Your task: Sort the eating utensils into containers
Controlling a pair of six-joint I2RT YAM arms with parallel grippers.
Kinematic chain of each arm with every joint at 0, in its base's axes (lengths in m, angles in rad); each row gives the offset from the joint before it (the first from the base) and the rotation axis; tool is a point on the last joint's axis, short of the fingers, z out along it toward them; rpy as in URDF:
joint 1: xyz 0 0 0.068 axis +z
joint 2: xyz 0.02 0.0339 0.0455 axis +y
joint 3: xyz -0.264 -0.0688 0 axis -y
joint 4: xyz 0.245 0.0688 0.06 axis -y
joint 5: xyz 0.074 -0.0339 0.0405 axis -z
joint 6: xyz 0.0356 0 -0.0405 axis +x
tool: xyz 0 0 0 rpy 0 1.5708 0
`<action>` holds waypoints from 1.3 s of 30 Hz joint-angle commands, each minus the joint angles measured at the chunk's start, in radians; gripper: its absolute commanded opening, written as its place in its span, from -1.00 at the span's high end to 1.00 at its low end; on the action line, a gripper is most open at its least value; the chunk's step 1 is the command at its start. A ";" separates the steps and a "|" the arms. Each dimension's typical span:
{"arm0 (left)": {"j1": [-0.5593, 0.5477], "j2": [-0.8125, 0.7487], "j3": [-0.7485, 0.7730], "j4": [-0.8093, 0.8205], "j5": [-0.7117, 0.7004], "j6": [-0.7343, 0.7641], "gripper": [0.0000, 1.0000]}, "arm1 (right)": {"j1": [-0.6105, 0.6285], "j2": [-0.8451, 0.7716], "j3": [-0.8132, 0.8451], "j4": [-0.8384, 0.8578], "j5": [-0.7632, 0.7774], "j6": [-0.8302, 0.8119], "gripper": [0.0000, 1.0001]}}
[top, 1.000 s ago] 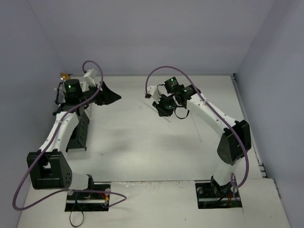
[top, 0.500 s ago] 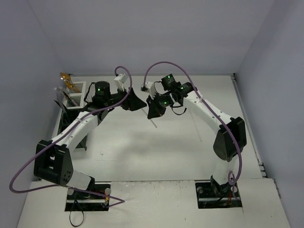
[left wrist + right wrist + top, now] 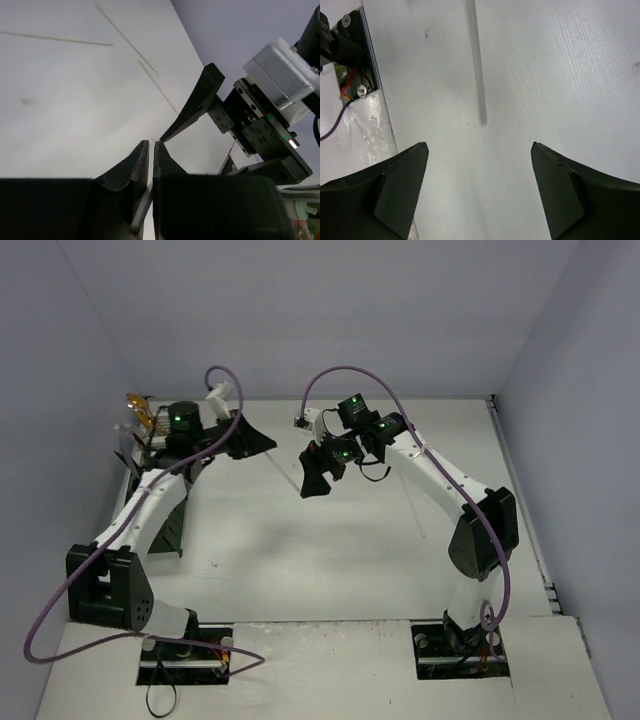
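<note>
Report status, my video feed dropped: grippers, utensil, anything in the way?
Left gripper shut on a thin stick. Right gripper open, empty, close beside the left's tips. Other sticks loose on table.

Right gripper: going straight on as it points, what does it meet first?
Probably the near end of the thin stick, centred ahead of the right gripper; otherwise the table. Depth unclear.

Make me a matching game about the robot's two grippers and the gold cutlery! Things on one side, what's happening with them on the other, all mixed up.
Things:
1. left gripper
2. right gripper
3. gold-coloured metal cutlery

States or places:
A. poking up at the far left corner
B. shut, pinching a thin clear stick
C. open, holding nothing

Pairs: 1-B, 2-C, 3-A.
</note>
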 commanded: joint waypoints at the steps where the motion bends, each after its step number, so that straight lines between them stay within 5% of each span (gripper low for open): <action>1: 0.180 -0.155 0.185 -0.295 0.046 0.188 1.00 | -0.004 -0.057 0.037 0.013 0.007 0.023 -0.82; 7: 0.423 -0.306 0.334 -0.809 -0.035 0.599 1.00 | -0.061 -0.071 0.035 0.014 0.041 0.026 -0.88; 13: 0.555 -0.410 0.338 -0.970 -0.234 0.874 1.00 | -0.076 -0.081 -0.007 0.017 0.186 0.017 -0.88; 20: 0.595 -0.448 0.249 -0.930 -0.391 0.953 1.00 | -0.087 -0.091 -0.047 0.026 0.296 0.027 -0.89; 36: 0.627 -0.360 0.048 -0.613 -0.410 0.979 1.00 | -0.128 -0.119 -0.137 0.058 0.342 0.018 -0.87; 38: 0.627 -0.356 0.030 -0.598 -0.402 0.979 0.98 | -0.137 -0.118 -0.142 0.062 0.361 0.020 -0.86; 39: 0.627 -0.354 0.030 -0.595 -0.400 0.975 0.74 | -0.142 -0.117 -0.144 0.062 0.376 0.021 -0.83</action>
